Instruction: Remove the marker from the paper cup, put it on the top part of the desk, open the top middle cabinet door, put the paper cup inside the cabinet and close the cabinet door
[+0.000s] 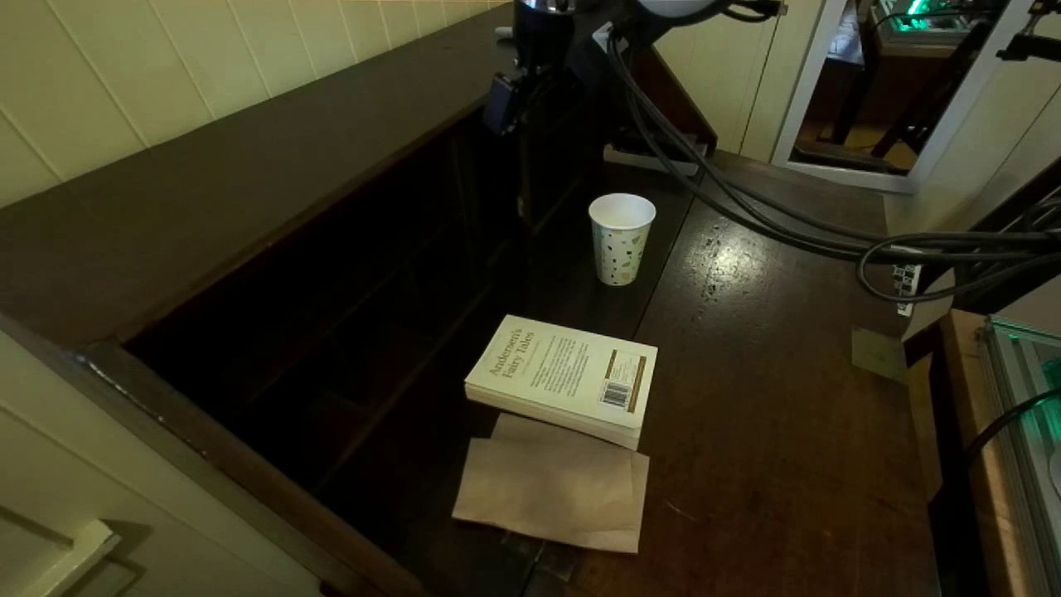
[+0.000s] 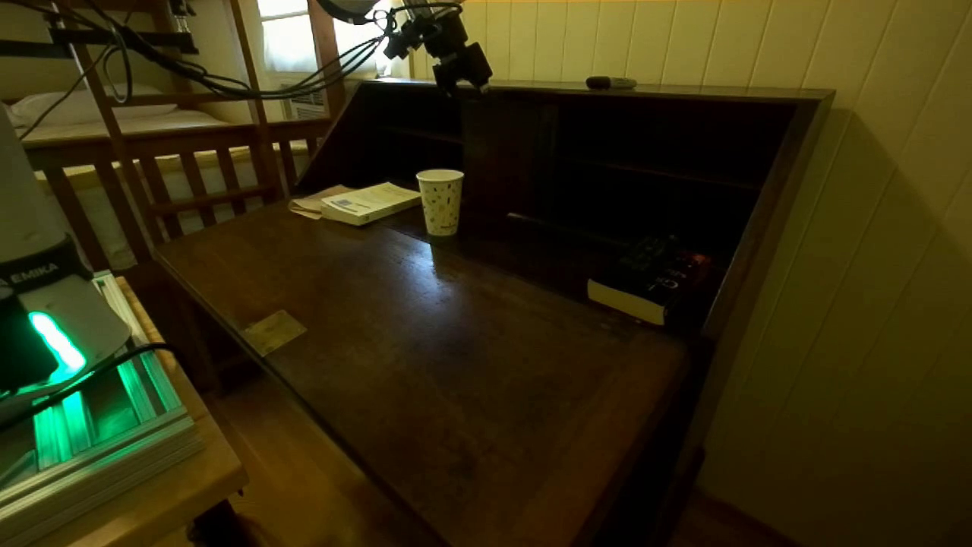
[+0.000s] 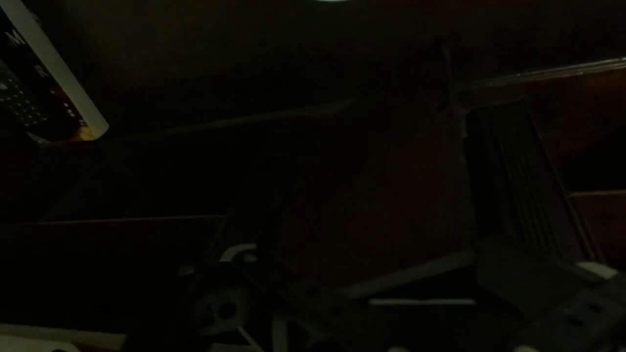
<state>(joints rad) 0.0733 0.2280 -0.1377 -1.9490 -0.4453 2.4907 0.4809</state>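
The paper cup [image 1: 622, 249] [image 2: 440, 203], white with small dark print, stands upright on the desk in both exterior views. No marker sticks out of it. The marker [image 2: 610, 83] lies on the top part of the desk [image 2: 729, 92] [image 1: 282, 133]. My gripper [image 1: 501, 104] [image 2: 465, 74] hangs at the ledge's front edge, above and behind the cup, by the middle cabinet door [image 2: 510, 144]. The wrist view is very dark; the fingers [image 3: 386, 142] stand wide apart with a reddish-brown panel between and beyond them. I cannot tell whether the door is ajar.
A white book [image 1: 564, 381] [image 2: 372, 202] and folded brown paper [image 1: 551, 493] lie beside the cup. A thick black book [image 2: 649, 281] [image 3: 44, 88] lies at the desk's far end. Cables [image 1: 796, 240] hang from the arm over the desk. Dark open shelves flank the middle door.
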